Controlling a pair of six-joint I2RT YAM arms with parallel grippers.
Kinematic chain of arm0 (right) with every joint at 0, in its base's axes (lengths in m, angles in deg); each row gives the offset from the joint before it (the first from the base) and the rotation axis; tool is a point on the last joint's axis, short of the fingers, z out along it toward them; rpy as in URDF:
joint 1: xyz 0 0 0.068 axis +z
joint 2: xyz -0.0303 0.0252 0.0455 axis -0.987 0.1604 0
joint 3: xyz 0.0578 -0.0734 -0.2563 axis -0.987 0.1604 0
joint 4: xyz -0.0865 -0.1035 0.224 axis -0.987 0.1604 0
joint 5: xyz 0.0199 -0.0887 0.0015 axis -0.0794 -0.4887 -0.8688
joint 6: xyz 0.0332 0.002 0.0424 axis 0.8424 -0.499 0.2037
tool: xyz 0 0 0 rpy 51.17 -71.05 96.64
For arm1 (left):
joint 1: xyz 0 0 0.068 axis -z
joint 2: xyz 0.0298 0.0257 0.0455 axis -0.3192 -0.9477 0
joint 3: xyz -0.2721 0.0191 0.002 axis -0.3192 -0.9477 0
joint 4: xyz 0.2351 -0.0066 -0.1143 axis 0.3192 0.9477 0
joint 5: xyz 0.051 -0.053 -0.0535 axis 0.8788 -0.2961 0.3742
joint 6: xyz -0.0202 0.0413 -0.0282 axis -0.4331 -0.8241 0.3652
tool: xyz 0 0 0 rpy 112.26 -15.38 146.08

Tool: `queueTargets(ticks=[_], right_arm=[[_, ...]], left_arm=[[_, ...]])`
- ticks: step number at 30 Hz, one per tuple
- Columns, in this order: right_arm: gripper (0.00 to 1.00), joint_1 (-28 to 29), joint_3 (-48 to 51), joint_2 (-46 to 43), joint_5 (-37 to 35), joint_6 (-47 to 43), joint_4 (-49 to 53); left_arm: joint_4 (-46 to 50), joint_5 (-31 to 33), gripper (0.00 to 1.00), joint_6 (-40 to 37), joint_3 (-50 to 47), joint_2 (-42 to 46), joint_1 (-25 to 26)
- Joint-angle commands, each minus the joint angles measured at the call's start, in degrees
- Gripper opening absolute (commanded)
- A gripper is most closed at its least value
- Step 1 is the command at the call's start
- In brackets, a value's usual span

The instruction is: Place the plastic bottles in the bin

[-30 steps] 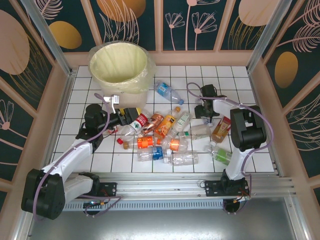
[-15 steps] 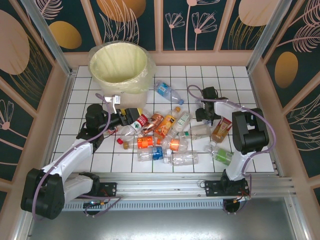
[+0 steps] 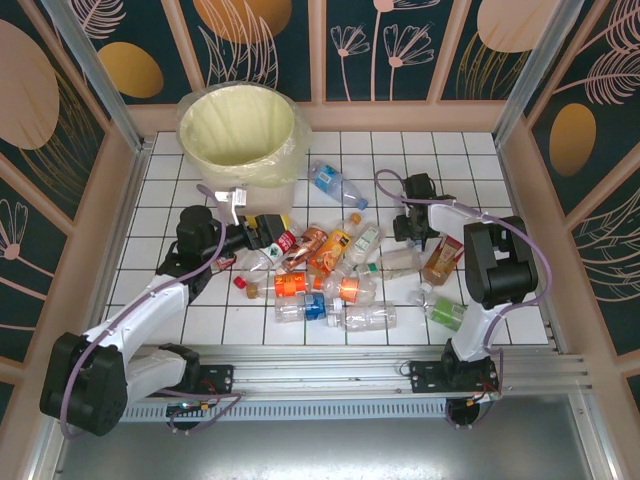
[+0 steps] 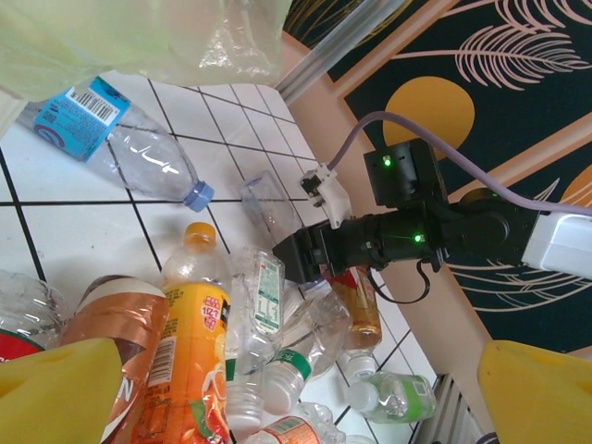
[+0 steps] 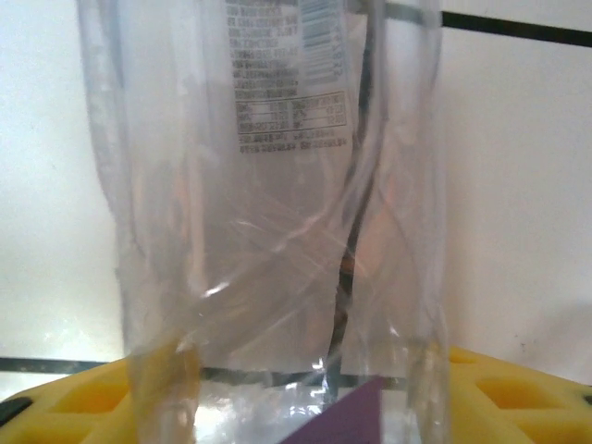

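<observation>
Right jaws pinch a creased clear bottle (image 5: 268, 231); left jaws spread wide.

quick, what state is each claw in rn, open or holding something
left claw: open, holding nothing
right claw: closed on a clear crumpled plastic bottle
</observation>
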Motion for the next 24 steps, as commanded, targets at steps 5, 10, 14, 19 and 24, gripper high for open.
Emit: queueTargets(ticks=[5,10,14,19,24], right_arm=[[0.55,0.1,-0.1,-1.2,-0.7,0.0,-3.2],[0.54,-0.3,-0.6,-1.8,-0.6,0.1,-4.5],[0.50,-1.2,-1.3,-3.4,-0.1,0.2,-5.9],[0.48,-1.8,-2.1,-5.9,1.1,0.4,-7.3],[0.47,-2.2,-2.9,-9.3,4.9,1.1,-7.7]], left_arm=[[0.5,0.8,0.99,-0.9,3.2,-0.7,1.3],[0.2,1.0,0.99,-0.8,4.1,-1.6,2.5],[-0.5,1.6,0.98,-0.8,4.8,-2.8,3.8],[-1.9,2.1,0.99,0.2,5.7,-4.1,4.8],[-4.6,0.4,0.99,2.2,7.4,-4.7,5.0]])
